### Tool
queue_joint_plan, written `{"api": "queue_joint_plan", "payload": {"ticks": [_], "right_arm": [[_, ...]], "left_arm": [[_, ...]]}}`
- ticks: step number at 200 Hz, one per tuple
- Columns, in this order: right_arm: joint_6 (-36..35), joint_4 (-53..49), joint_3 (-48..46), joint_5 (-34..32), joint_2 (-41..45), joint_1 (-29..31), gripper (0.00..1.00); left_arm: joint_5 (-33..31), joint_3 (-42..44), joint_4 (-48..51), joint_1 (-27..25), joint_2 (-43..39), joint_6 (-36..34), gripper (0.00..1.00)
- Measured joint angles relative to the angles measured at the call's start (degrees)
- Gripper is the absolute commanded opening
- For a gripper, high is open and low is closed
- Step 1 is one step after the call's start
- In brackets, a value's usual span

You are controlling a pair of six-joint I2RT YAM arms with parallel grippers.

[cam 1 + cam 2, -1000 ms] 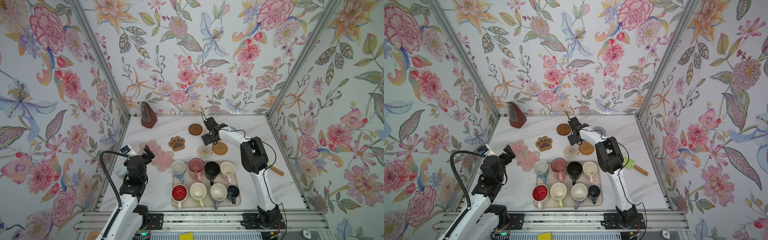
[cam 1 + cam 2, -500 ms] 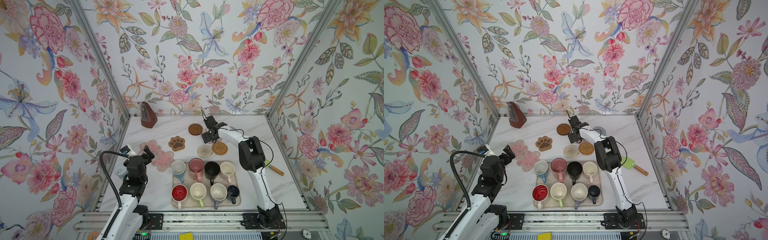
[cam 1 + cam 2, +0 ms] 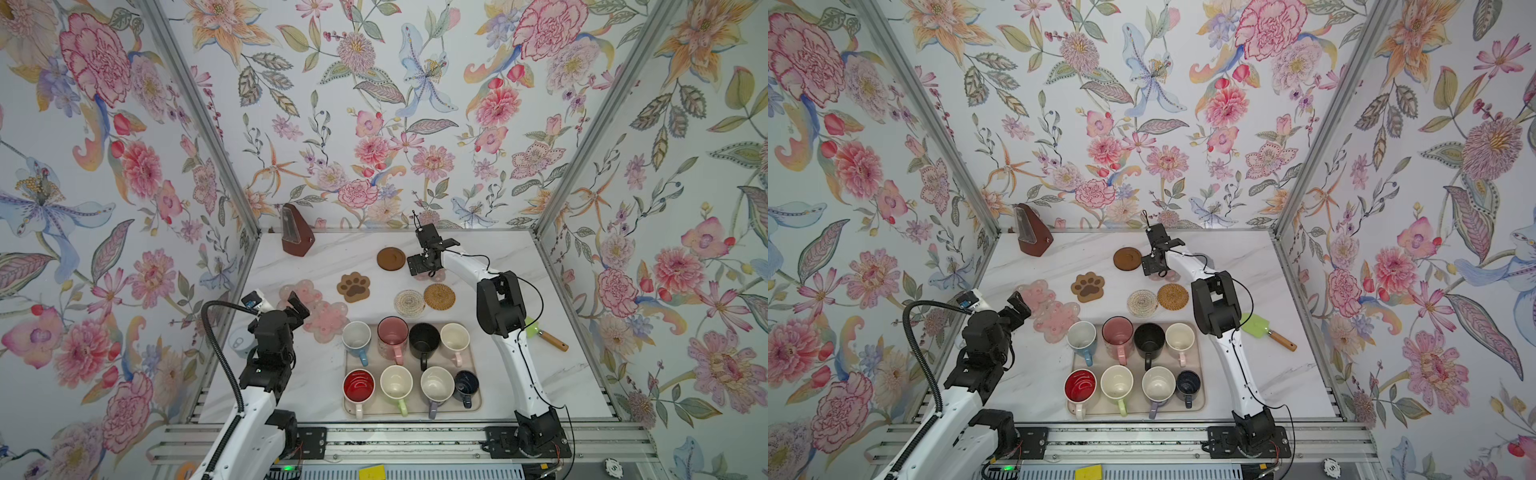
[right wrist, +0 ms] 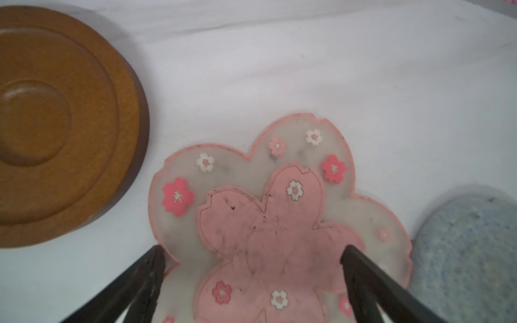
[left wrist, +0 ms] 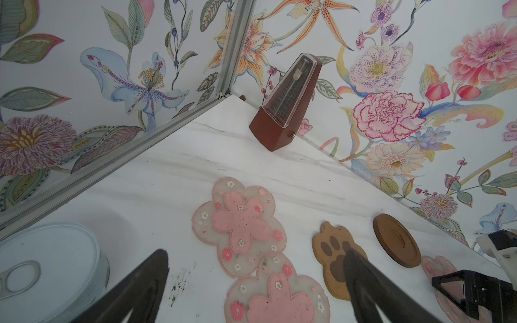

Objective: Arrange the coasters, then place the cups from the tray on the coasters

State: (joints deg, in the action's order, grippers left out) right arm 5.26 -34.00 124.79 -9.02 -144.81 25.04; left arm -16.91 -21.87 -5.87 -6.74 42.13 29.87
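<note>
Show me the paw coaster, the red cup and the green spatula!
paw coaster [image 3: 354, 289], in a top view, on its dark middle pad.
red cup [image 3: 358, 384], in a top view, on its red inside.
green spatula [image 3: 1256, 325], in a top view, on its green blade.

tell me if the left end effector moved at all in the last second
No. The left end effector stays open in the same spot, tips over the same edge of the pink flower coasters.

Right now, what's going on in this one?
The right gripper, open, hangs low over a pink flower coaster at the back of the table, beside the dark brown disc, gripping nothing. The left gripper is open near two more pink coasters. All eight cups sit on the tray.
</note>
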Motion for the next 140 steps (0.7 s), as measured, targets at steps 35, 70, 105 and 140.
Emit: {"api": "queue_joint_plan", "payload": {"ticks": [35,70,105,140], "right_arm": [[1.2,-0.6,1.9,2.2,-0.9,-0.7,0.98],[3.5,-0.9,2.1,6.0,0.4,-1.1,0.98],[6.4,5.6,-13.7,10.1,16.0,-1.6,0.99],[10.5,19.1,-35.0,13.0,40.0,-4.7,0.99]], "left_arm": [[0.0,-2.6,3.7,0.0,3.2,-0.4,0.99],[2.0,-7.7,7.2,0.0,8.2,-2.0,0.99],[6.3,-12.8,9.5,0.0,14.5,-3.6,0.99],[9.7,-18.6,11.4,-2.2,23.4,-4.8,0.99]]}}
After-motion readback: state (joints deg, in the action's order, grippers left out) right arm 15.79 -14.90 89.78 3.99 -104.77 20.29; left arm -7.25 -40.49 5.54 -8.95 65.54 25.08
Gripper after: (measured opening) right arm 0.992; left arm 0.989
